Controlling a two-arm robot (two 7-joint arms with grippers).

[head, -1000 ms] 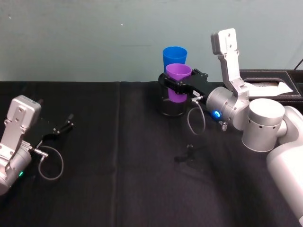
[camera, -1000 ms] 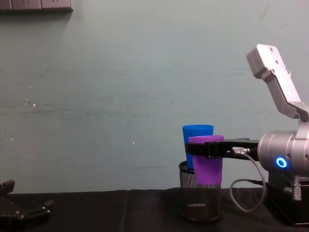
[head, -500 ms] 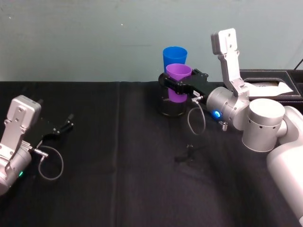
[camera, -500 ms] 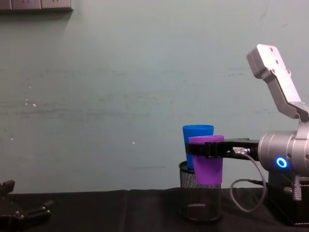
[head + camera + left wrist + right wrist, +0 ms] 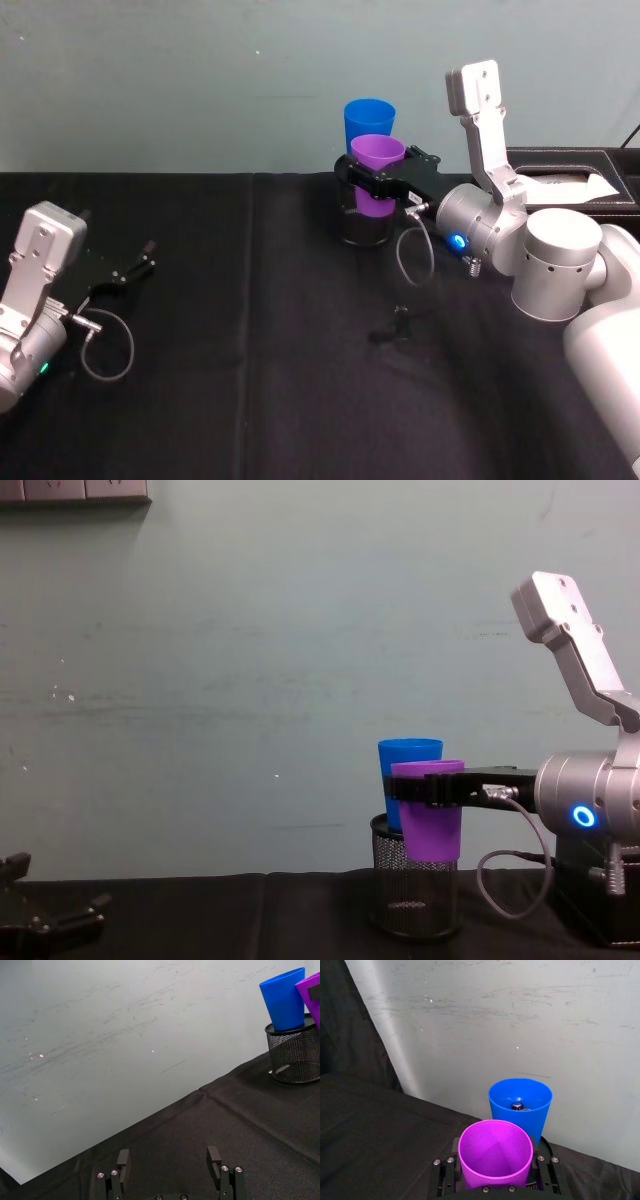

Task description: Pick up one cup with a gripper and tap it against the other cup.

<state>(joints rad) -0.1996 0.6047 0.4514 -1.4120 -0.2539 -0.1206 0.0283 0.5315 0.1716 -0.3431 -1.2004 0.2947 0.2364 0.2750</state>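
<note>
Head view, upper centre: the right gripper is clamped around the upright purple tumbler. The blue tumbler stands just beyond it in a mesh pen holder. Right wrist view: the rims are adjacent, contact unclear. Left wrist view: the left gripper is parked well away, jaws apart.

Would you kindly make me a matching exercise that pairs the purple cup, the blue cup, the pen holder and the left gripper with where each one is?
Things:
1. purple cup
2. blue cup
3. pen holder
4. left gripper

Places:
A. stands inside the pen holder
B. open and empty, low at the left of the table
C. clamped in the right gripper, off the table
D. stands on the table

Pairs: 1-C, 2-A, 3-D, 4-B
</note>
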